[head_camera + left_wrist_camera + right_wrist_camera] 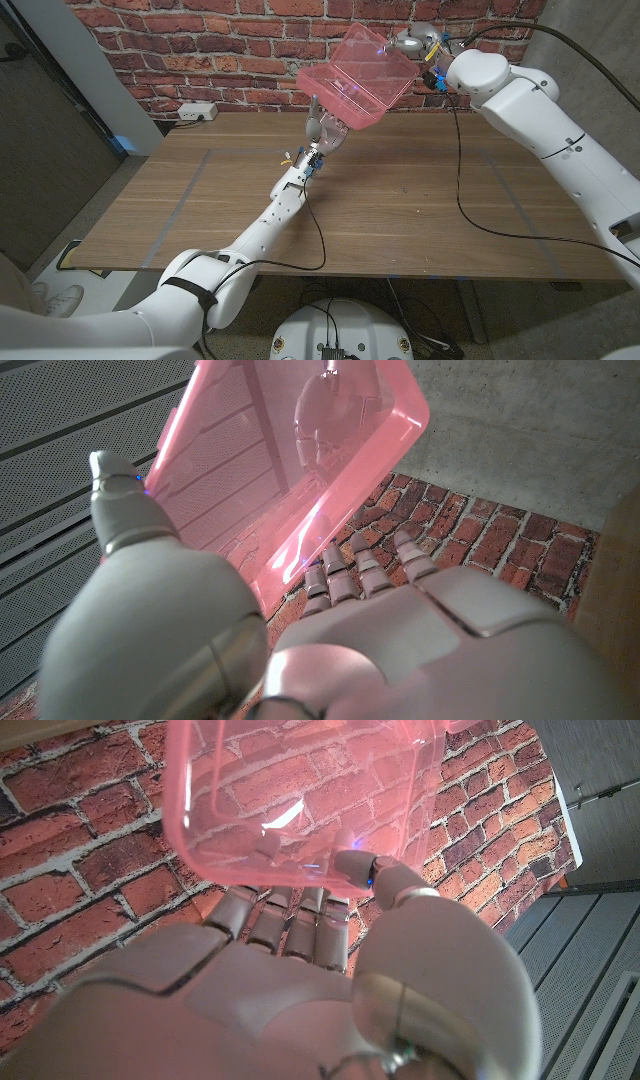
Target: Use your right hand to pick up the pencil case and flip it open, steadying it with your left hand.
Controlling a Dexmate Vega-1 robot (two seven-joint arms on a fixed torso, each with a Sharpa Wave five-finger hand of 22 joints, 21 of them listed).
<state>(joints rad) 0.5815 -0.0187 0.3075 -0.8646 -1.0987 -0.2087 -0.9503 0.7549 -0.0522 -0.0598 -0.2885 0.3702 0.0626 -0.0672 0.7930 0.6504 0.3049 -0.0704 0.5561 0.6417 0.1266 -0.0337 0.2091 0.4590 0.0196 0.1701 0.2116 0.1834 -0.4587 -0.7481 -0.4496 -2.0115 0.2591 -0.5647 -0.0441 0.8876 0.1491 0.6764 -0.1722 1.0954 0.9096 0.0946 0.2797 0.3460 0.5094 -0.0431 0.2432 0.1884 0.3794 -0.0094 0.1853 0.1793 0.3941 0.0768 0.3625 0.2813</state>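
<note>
In the head view the pink translucent pencil case is held up in the air above the far edge of the table, in front of the brick wall, tilted and apparently partly opened. The right hand is at its upper far end, while the left hand reaches up from below with its fingers against the lower end. In the left wrist view the left hand sits just under the case; its fingers curl toward the bottom rim and the thumb rises beside the pink wall, though whether they truly clamp the rim or only brace it is hard to tell. In the right wrist view the right hand has its fingers at the rounded edge of the case, the thumb tip at the side, but this hand is opening, not closing on it. The risk from here, as I judge it, is slippage: the plastic looks smooth and both hands sit only at the edges, so a twist to swing the lid could pop the case free and drop it onto the table, or the left support could slide off and let the case rotate.
</note>
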